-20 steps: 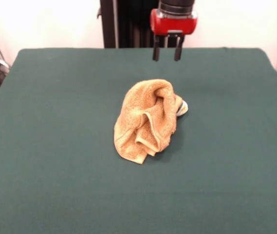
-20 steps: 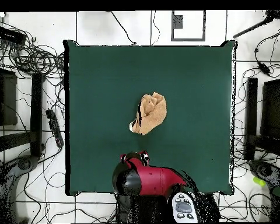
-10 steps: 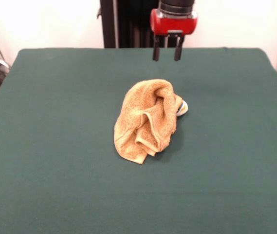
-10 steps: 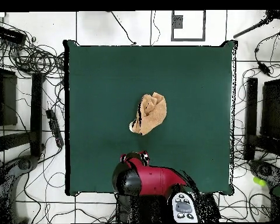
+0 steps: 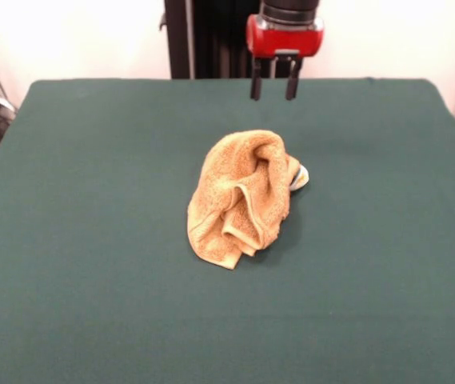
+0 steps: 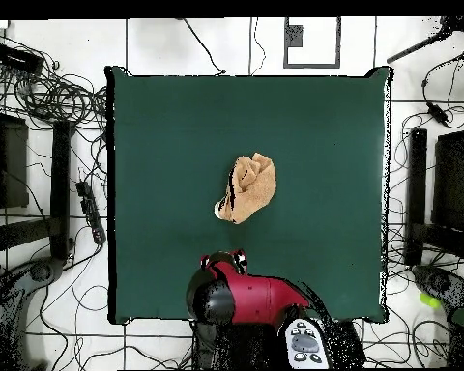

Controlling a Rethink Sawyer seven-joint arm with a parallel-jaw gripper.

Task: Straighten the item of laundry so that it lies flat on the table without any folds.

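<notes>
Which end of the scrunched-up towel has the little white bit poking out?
The white tag sticks out from the towel at the end nearer the gripper, which hangs apart from it. The opposite end shows only golden-orange folds on the green table.

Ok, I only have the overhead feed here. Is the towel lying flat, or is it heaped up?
Observer: Heaped. In the front view the towel stands in a crumpled mound with deep folds.
Operator: Is the gripper open?
Observer: Yes, the gripper shows two dark fingers apart with nothing between them.
Operator: Is it touching the table?
Observer: It doesn't look so. It hangs near the far edge of the table, well behind the towel.
</notes>
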